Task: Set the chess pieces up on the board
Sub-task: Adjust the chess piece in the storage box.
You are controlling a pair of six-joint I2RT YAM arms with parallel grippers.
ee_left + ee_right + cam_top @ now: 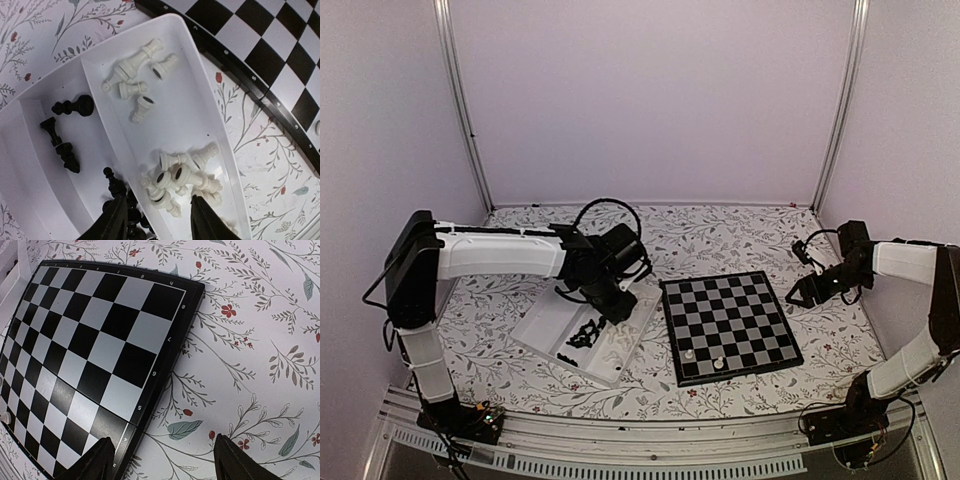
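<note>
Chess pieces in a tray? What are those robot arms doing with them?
They are setting up a chess game. The left gripper hangs open over the tray, right above a heap of white pieces, as if about to pick one. Black pieces lie in the next compartment. Only two white pieces stand on the board so far. The right gripper hovers open beside the board's right edge, holding nothing.

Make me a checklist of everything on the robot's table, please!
Surface: flowery tablecloth, flat.
Job's things: board lies flat with two white pieces on its near rows; more white pieces and black pieces lie in the tray.
Clutter: nothing seen.
End effectors: left end effector open over the tray; right end effector open, empty, beside the board.
Cables: black cable loops up by the left end effector.
Surroundings: plain walls, metal posts.
</note>
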